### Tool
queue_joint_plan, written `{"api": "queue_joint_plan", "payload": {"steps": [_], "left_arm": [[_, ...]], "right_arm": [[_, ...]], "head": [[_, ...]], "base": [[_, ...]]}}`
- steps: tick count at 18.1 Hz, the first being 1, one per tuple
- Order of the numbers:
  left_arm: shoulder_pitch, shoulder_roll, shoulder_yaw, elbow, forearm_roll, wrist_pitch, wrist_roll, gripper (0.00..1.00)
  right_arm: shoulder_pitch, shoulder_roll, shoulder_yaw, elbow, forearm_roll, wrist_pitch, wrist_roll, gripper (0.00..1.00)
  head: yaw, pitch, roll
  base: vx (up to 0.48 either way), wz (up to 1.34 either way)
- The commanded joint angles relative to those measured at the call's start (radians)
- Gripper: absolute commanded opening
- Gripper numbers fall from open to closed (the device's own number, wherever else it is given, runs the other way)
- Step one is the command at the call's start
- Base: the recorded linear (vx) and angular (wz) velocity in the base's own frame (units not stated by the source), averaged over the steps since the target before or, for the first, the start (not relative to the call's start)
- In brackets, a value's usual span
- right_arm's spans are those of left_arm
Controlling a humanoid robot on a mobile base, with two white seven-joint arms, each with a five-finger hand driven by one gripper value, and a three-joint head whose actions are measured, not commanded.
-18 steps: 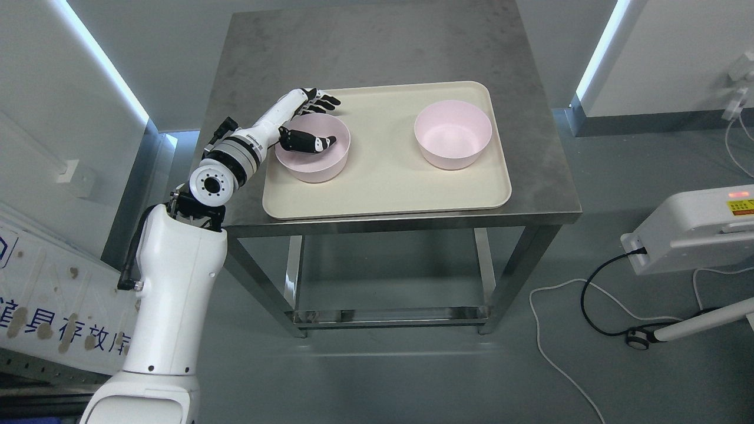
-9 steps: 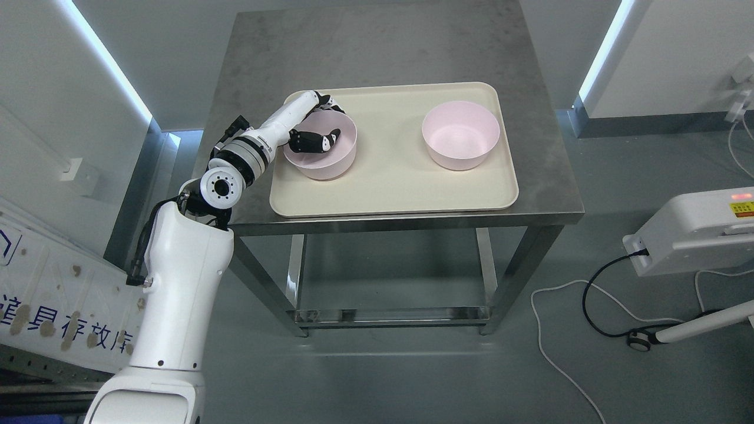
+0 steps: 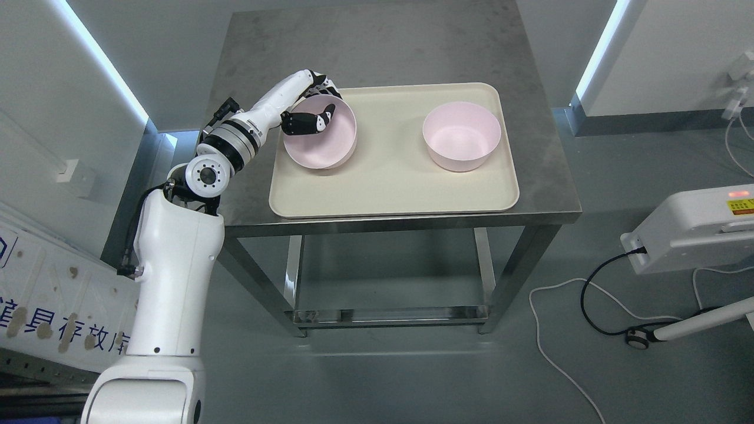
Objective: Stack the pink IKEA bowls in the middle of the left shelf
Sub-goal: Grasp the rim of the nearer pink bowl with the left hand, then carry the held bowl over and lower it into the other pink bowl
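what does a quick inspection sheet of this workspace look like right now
surface: grey metal table carrying a cream tray
job's things: two pink bowls, one on the tray; left bowl lifted just above it, tilted with its opening toward the camera, right bowl upright and apart from it
clutter: nothing seen on the table or tray
grippers: left hand grips the left bowl's rim, thumb inside, fingers behind; right hand not in view
cables: black cable and white cable on the floor to the right
surroundings: white device at right, signboard at lower left, light strips on the walls; no shelf in view
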Motion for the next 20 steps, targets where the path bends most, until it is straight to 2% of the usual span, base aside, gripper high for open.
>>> {"api": "queue_joint_plan", "payload": {"steps": [1, 2, 4, 9, 13, 15, 20], "left_arm": [[-0.065, -0.053, 0.045, -0.058, 0.024, -0.013, -0.041, 0.01], [-0.07, -0.091, 0.04, -0.077, 0.025, -0.012, -0.071, 0.01], [-0.08, -0.099, 0.005, -0.098, 0.026, -0.007, -0.106, 0.01], [-0.152, -0.099, -0.44, -0.095, 0.161, 0.06, -0.079, 0.01], [-0.295, -0.099, -0.746, -0.016, 0.328, 0.184, 0.084, 0.01], [-0.344, -0.099, -0.797, 0.074, 0.4, 0.196, 0.121, 0.01], [-0.346, -0.099, -0.857, 0.168, 0.423, 0.196, 0.125, 0.02]], "right_arm": [[0.0, -0.017, -0.005, -0.017, -0.002, 0.001, -0.001, 1.0], [0.0, -0.017, -0.005, -0.017, -0.002, 0.001, -0.001, 1.0], [0.0, -0.017, -0.005, -0.017, -0.002, 0.001, -0.001, 1.0], [0.0, -0.017, -0.005, -0.017, -0.002, 0.001, -0.001, 1.0], [0.0, -0.017, -0.005, -0.017, -0.002, 0.001, -0.001, 1.0], [0.0, -0.017, -0.005, -0.017, -0.002, 0.001, -0.001, 1.0], [0.0, -0.017, -0.005, -0.017, -0.002, 0.001, -0.001, 1.0]], "head": [[0.0, 0.0, 0.0], [0.0, 0.0, 0.0], [0.0, 0.0, 0.0], [0.0, 0.0, 0.0], [0.0, 0.0, 0.0], [0.0, 0.0, 0.0], [0.0, 0.0, 0.0]], "base": [[0.0, 0.0], [0.0, 0.0], [0.0, 0.0], [0.0, 0.0], [0.0, 0.0], [0.0, 0.0], [0.0, 0.0]]}}
